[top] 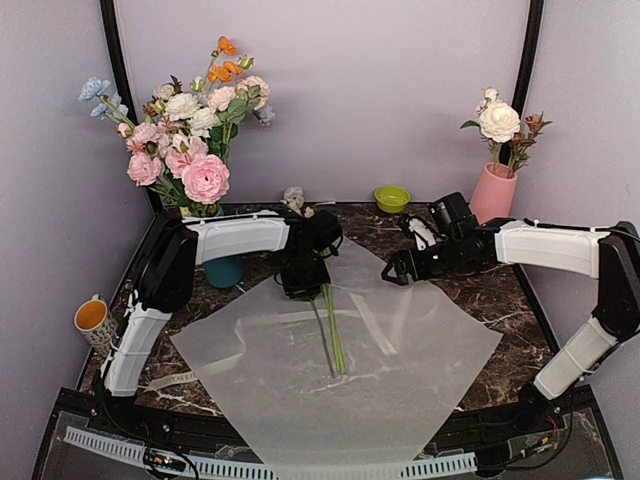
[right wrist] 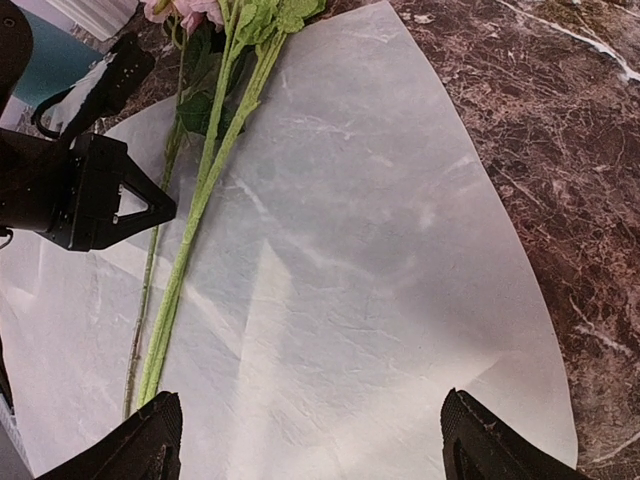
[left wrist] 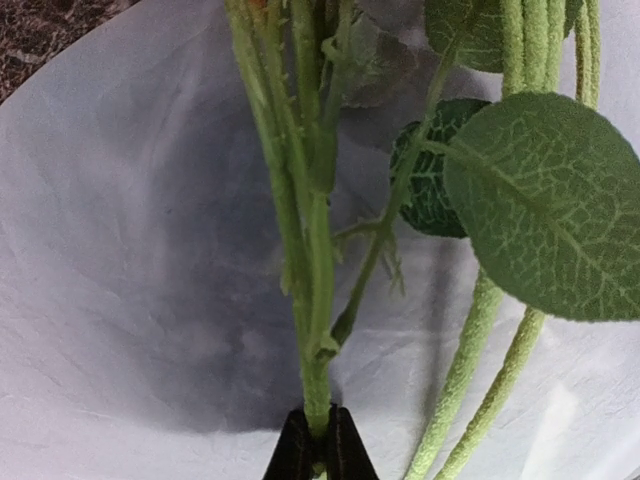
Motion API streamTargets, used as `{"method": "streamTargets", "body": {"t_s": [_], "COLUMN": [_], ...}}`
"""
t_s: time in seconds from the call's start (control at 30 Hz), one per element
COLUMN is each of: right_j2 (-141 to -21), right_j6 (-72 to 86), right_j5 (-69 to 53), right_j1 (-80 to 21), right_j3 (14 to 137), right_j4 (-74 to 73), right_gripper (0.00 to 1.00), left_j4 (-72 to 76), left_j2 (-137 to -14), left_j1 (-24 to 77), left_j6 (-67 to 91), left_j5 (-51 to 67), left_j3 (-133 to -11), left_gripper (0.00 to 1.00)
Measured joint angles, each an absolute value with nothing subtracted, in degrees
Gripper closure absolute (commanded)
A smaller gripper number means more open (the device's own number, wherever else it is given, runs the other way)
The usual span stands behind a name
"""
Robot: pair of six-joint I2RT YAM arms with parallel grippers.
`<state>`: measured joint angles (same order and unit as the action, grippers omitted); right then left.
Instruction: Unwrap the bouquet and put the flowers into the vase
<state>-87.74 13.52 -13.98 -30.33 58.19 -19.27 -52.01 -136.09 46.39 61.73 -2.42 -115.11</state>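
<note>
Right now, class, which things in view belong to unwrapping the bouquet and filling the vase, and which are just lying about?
Belongs to the job: the flowers, a stem pinched in the left tool; the spread wrapping paper; the pink vase.
Just lying about: the big arrangement; the teal vase; the green bowl; the mug.

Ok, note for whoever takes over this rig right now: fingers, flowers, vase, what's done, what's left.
Left fingers: shut on a flower stem over the paper.
Right fingers: open, empty, above the paper.
Done: paper spread flat; some blooms already stand in the pink vase, back right.
Left: the stems lying on the paper go into the vase.
</note>
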Motion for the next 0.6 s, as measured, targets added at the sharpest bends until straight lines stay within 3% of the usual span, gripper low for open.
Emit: {"method": "streamTargets", "body": {"t_s": [0.6], "right_j2": [-88.09], "right_j6": [11.11], "right_j5": [-15.2], "right_j1": [-30.2], "right_j3": [58.52], "right_j4": [-18.63], "right_gripper": [0.11], "left_j4": [-52.47], "left_j2": [-132.11], "left_j1": [46.39], "left_j6": [61.21], "left_j5": [-8.01], "left_j3": [-115.02], "left_gripper": [1.0]}}
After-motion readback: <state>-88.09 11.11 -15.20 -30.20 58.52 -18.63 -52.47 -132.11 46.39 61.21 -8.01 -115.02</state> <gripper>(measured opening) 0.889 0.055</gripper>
